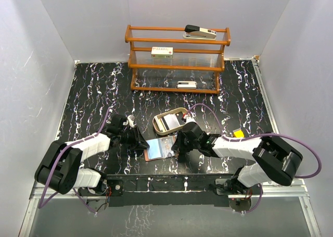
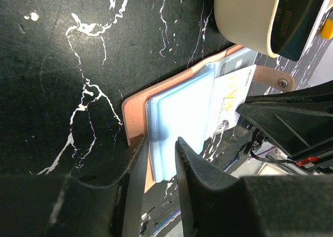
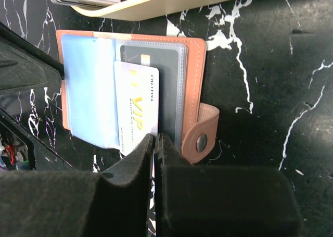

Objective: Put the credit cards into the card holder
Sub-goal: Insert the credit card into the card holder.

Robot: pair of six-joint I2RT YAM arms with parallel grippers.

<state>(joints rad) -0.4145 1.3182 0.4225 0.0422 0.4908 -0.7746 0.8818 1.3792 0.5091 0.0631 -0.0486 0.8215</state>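
Note:
The card holder point(image 1: 159, 150) lies open on the table between my arms, brown leather outside point(image 3: 193, 80), bluish pockets inside point(image 2: 182, 109). A white credit card point(image 3: 136, 107) marked VIP lies on its grey pocket side next to a dark card point(image 3: 153, 65), its near end sticking out past the leather. My right gripper point(image 3: 155, 137) is shut, its tips against that card's near corner. My left gripper point(image 2: 158, 143) stands a little open, its tips on the card holder's other half at the corner of the blue pockets. More credit cards point(image 1: 170, 123) lie in the tan tray.
The tan oval tray point(image 1: 156, 123) sits just behind the card holder, close to both grippers. A wooden rack point(image 1: 177, 60) at the back carries a stapler point(image 1: 200, 32) and white boxes. A small yellow object point(image 1: 239, 134) lies just behind my right forearm.

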